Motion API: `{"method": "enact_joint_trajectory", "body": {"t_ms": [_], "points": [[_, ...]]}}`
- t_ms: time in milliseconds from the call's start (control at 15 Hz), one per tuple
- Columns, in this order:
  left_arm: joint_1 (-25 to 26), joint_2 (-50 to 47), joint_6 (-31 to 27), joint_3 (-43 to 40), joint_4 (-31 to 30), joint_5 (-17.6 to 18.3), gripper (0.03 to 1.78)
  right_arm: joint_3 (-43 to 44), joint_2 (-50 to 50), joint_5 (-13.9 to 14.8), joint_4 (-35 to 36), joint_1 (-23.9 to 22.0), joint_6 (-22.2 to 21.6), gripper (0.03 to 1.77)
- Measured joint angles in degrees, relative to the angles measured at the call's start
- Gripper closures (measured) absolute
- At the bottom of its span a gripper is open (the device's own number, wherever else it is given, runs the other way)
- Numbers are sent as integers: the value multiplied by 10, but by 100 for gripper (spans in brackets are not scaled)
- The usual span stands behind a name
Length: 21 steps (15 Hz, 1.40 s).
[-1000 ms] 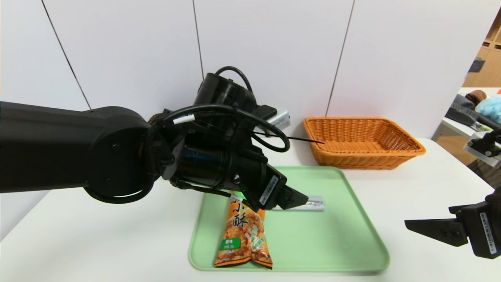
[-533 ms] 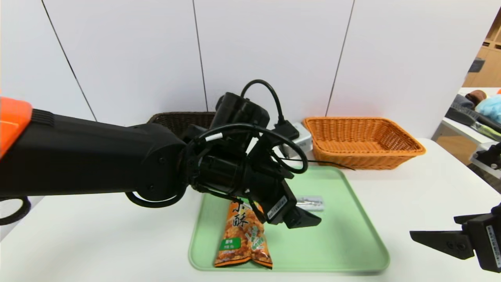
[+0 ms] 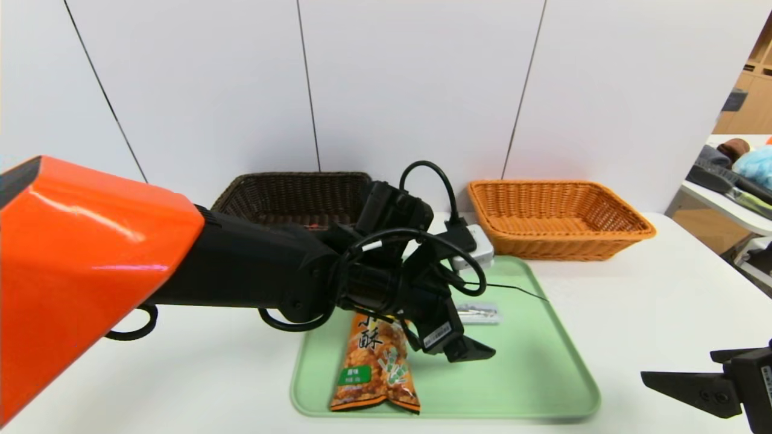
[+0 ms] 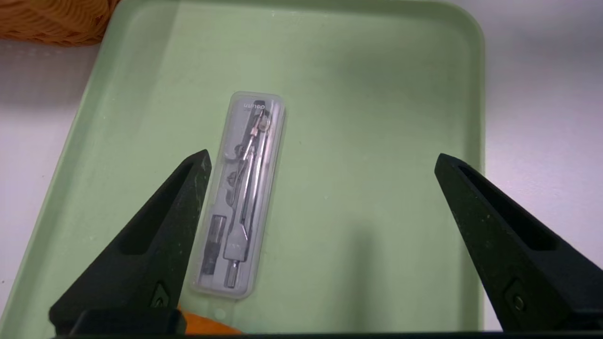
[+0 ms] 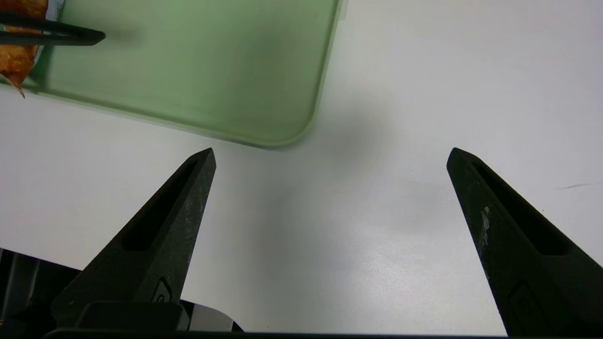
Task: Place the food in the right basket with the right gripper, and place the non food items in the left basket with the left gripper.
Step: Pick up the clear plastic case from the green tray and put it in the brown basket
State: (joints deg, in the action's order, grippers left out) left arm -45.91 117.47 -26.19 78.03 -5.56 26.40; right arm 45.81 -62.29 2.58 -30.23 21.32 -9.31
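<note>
Hovering with fingers spread wide, left gripper (image 4: 320,157) needs sliding sideways until the compass case (image 4: 245,195) on the green tray (image 4: 377,94), now just inside one finger (image 4: 155,235), sits midway, then lowering and closing gently.

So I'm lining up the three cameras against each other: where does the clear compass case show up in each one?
Head view: the compass case lies on the green tray, just beyond the open left gripper.
Left wrist view: the case lies lengthwise beside one finger.
Right wrist view: not in it.
Shared landmark: the green tray, with the snack bag at its edge.
</note>
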Motion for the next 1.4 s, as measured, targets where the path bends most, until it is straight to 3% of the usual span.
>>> {"method": "enact_joint_trajectory", "body": {"t_ms": [200,467,1133,1200,1400], "points": [[4,26,4,4,-33,-5,12,-17,11,0,0,0,-7,10],[9,57,37,33,-30,-5,12,-27,22,1,1,0,-21,10],[25,107,48,66,-29,-6,12,-34,28,2,3,-2,-21,10],[25,108,48,67,-29,-6,21,-33,28,2,3,-2,-21,10],[25,113,47,70,-30,-6,68,-33,28,0,4,-2,-21,10]]}}
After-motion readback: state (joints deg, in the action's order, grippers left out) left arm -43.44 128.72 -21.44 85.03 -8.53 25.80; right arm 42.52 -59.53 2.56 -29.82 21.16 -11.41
